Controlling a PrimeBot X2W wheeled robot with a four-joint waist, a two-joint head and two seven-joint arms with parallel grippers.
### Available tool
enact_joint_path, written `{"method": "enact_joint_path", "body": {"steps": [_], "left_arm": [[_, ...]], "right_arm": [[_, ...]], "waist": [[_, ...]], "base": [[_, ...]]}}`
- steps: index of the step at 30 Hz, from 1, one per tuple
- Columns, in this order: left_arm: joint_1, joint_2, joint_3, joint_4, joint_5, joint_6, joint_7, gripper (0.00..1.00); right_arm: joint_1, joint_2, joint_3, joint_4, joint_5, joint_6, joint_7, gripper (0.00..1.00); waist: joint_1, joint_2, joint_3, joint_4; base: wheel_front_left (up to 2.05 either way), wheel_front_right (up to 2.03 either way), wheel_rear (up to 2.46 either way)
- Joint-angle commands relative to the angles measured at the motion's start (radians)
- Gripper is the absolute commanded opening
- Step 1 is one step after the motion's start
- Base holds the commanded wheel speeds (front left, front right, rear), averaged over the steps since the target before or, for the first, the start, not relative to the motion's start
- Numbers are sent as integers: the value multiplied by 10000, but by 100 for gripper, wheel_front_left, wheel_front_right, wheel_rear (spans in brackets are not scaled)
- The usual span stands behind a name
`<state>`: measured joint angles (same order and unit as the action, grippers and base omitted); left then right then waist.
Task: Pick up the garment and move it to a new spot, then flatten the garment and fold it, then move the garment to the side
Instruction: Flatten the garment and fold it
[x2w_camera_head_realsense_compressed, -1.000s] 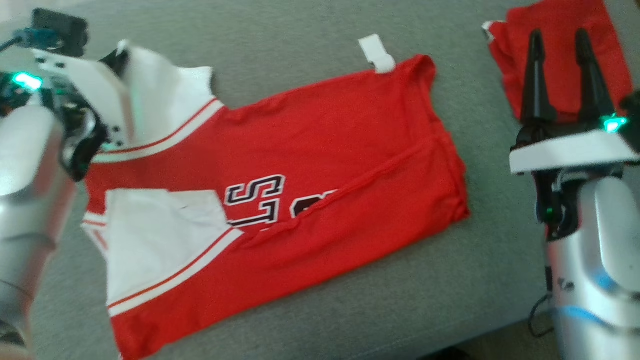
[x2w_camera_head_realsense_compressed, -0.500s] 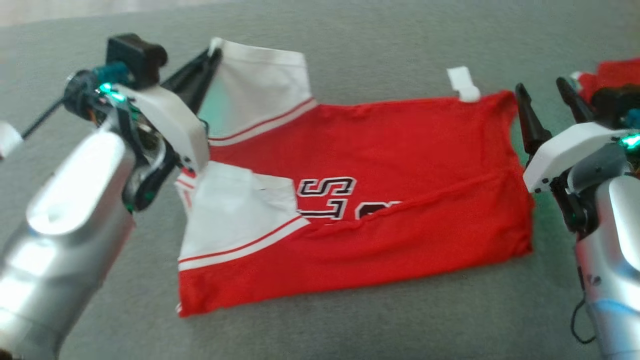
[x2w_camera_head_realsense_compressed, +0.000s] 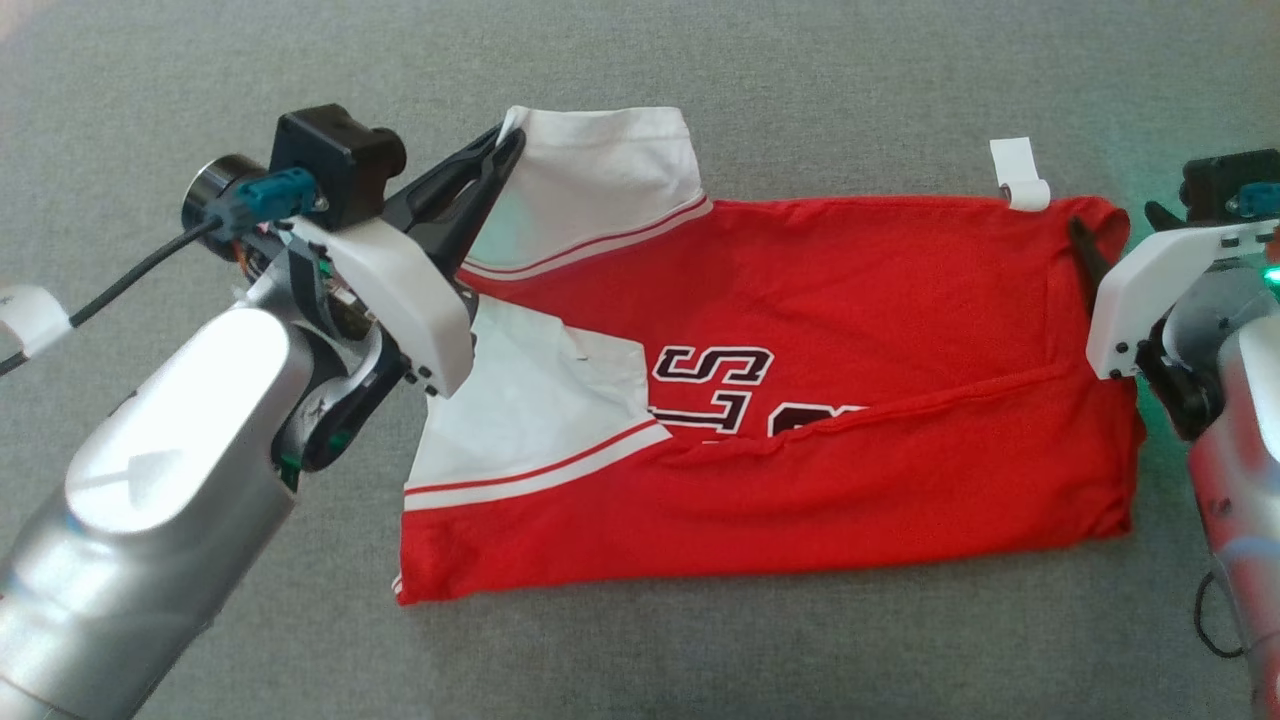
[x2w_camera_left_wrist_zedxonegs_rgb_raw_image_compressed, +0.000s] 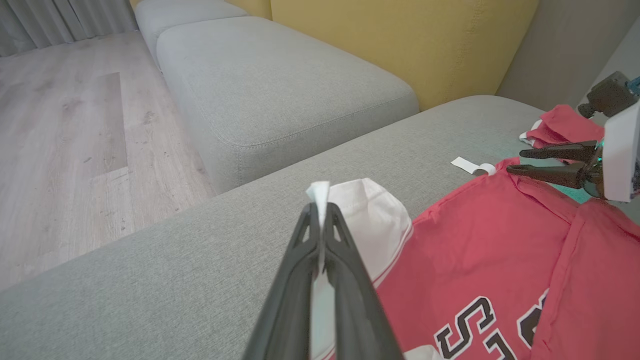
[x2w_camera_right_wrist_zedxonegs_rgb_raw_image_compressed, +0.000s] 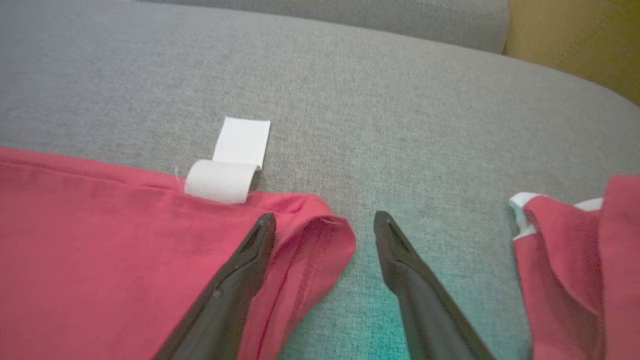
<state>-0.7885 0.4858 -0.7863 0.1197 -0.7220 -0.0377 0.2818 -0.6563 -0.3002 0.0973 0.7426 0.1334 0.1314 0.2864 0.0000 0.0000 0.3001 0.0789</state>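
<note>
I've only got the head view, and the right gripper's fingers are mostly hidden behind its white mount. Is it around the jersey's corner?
Observer: Partly. In the right wrist view the right gripper is open. One finger lies over the red hem of the jersey, the other over bare cushion.
Operator: Anything close on its outer side?
Observer: Yes, a second red garment lies apart from that outer finger, untouched.
Operator: And the left grip?
Observer: The left wrist view shows the left gripper shut on the edge of the white sleeve, with cloth poking past the tips.
</note>
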Motion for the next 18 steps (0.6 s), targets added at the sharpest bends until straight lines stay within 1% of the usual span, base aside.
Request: {"method": "enact_joint_path", "body": {"steps": [1,8,9,10,11,16,18], "left_arm": [[-304,410,390,-358,-4,61,46,0],[-397,495,405,-460,3,157,165,0],[-406,514,406,-433,5,170,181,0],[-415,535,413,-391,6,183,193,0],[-425,561,419,-333,20,200,195,0],[-595,854,536,397,305,280,-70,0],[-720,859,648,747,356,360,-233,0]], "right_arm": [[-340,-170,190,-136,-70,-7,-61,100],[-832,-153,366,944,-175,-7,-295,100],[-898,-134,420,1051,-145,-7,-327,64],[-963,-117,488,1143,-115,-7,-373,21],[-1028,-104,566,1208,-74,-7,-452,0],[-1553,-71,918,1344,246,-7,-1229,0],[-1789,-43,922,1338,474,-7,-1538,0]], "waist": [[0,0,30,5],[0,0,216,-42],[0,0,235,-60],[0,0,251,-82],[0,0,258,-109],[0,0,178,-381],[0,0,151,-483]], "base": [[0,0,0],[0,0,0],[0,0,0],[0,0,0],[0,0,0],[0,0,0],[0,0,0]]}}
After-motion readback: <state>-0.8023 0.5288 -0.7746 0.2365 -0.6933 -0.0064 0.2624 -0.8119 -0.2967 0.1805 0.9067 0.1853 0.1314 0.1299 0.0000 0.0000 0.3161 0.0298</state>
